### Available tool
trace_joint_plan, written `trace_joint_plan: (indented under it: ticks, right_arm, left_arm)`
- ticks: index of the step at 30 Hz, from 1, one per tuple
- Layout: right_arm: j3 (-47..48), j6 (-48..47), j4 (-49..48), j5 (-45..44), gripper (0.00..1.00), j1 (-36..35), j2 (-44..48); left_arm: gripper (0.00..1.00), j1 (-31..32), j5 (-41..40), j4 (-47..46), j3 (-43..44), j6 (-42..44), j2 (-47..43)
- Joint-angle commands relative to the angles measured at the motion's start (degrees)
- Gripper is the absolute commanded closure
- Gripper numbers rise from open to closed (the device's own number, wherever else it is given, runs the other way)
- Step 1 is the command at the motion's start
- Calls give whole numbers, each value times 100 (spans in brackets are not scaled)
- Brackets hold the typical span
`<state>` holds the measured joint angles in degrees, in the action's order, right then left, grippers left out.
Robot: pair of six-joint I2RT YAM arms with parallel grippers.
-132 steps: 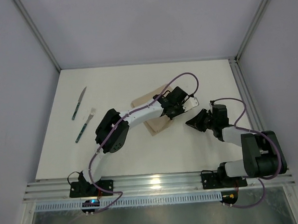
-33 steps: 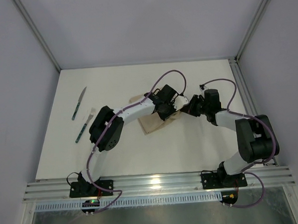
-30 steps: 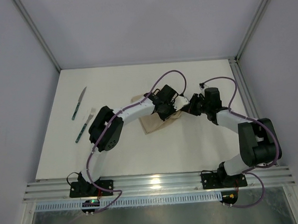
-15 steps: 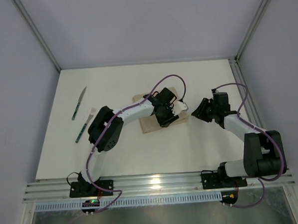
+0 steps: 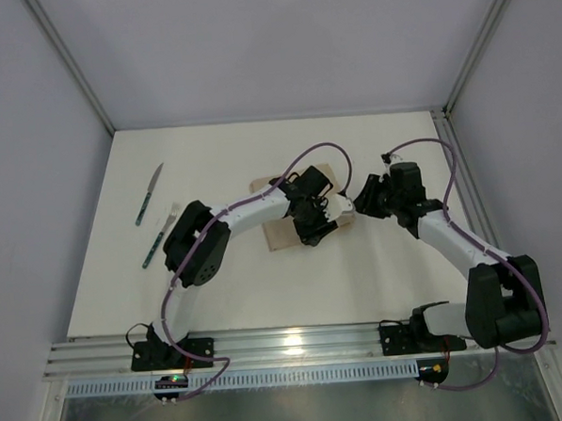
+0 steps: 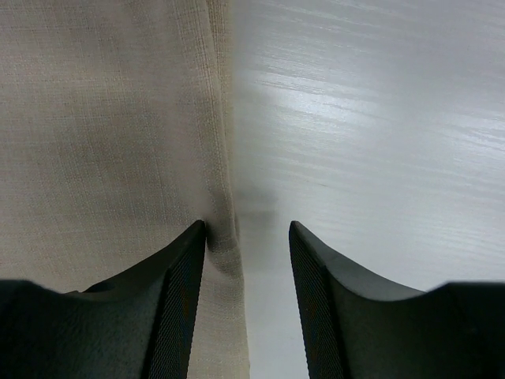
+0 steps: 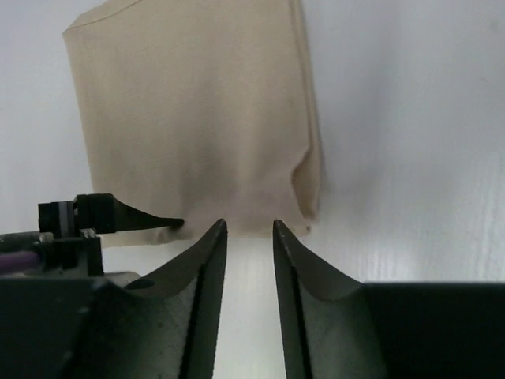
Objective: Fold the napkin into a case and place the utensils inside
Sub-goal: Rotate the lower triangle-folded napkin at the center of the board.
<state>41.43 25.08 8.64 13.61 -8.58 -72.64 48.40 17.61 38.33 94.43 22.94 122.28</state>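
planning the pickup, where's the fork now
In the top view the fork lies left on the table, just nearer than the knife, well left of the napkin.

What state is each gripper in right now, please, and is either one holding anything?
Left gripper: open, holding nothing; the napkin edge lies between its jaws.
Right gripper: open, holding nothing; tips well above the napkin.
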Motion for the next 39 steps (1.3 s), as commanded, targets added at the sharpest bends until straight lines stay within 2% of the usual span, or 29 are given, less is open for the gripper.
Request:
trace_joint_plan:
  ticks: [1,4,7,10,11,15,21,23,30,33,37,38,39]
  right_arm:
    - [374,-65,-459,370,69,-345,-408]
    - [305,171,-1082,582,78,-364,-733]
    - [278,216,-1119,582,86,-372,-1172]
    - [173,252,-1181,573,89,-364,-1637]
    - [138,269,-1198,573,91,-355,-1726]
    - [-143,366,-1444,538,92,-320,-1955]
    - [-372,314,-1445,424,93,-311,-1921]
    - [-381,296,-1366,397,93,-294,-1868]
    - [-66,-64,-848,143,93,-223,-1561]
    - [303,-319,-312,99,84,-223,-1350]
    - [568,-355,215,-234,62,-223,-631]
    - [568,-259,286,-296,51,-214,-541]
    - [533,-197,357,-349,48,-214,-462]
  left_arm:
    - [51,29,269,236,181,26,-477]
    - [51,-32,471,333,41,-17,-696]
    - [51,-199,472,333,-152,-175,-968]
    - [51,-479,323,316,-345,-333,-1101]
    - [52,-550,53,290,-416,-369,-1101]
    - [54,-771,-783,-35,-987,-326,-1083]
    - [57,-762,-846,-282,-1875,35,-1101]
    - [61,-771,-785,-230,-1955,44,-1118]
    - [61,-771,83,208,-2043,-26,-1584]
    - [61,-762,576,456,-2008,-18,-1768]
    - [58,-771,876,702,-1964,44,-2330]
    - [55,-788,894,720,-1920,44,-2462]
    - [53,-806,902,729,-1876,18,-2594]
